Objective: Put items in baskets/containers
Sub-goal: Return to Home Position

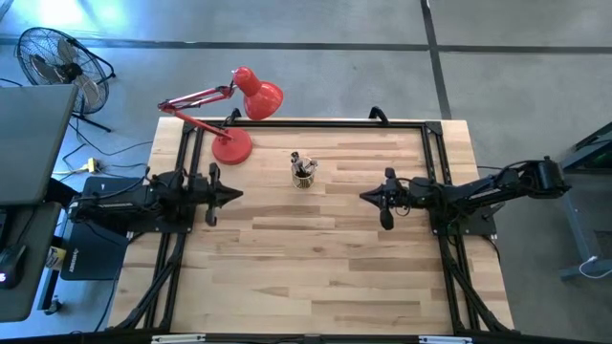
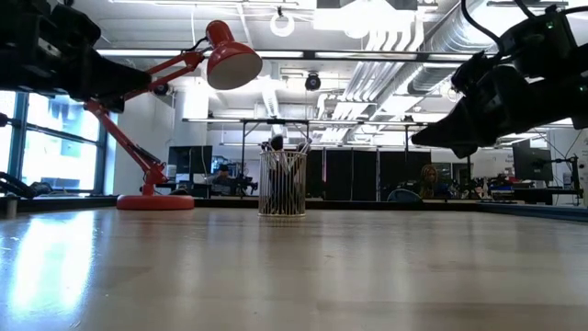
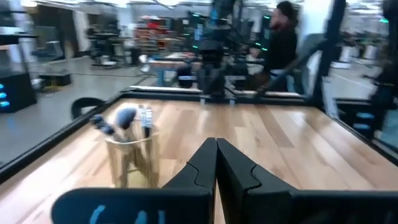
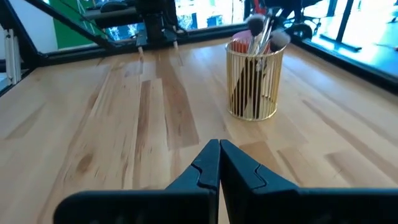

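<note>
A small round cup of gold wire bars (image 1: pixel 304 176) (image 2: pixel 282 188) (image 3: pixel 132 158) (image 4: pixel 254 81) stands upright on its base on the far middle of the wooden table. Several brushes (image 1: pixel 301 161) (image 4: pixel 264 28) (image 3: pixel 121 118) stand in it, with their soft tips sticking out above the rim. My left gripper (image 1: pixel 239 194) (image 3: pixel 216 146) hovers shut over the table to the cup's left and nearer. My right gripper (image 1: pixel 363 195) (image 4: pixel 219 146) (image 2: pixel 418 140) hovers shut to the cup's right, pointing toward the left one. Neither touches anything.
A red desk lamp (image 1: pixel 232 145) (image 2: pixel 156 200) stands at the table's far left, and its shade (image 1: pixel 260 96) reaches past the far edge. A black frame (image 1: pixel 316 124) runs along the table's far and side edges. Bare wood (image 1: pixel 306 258) lies between and in front of the grippers.
</note>
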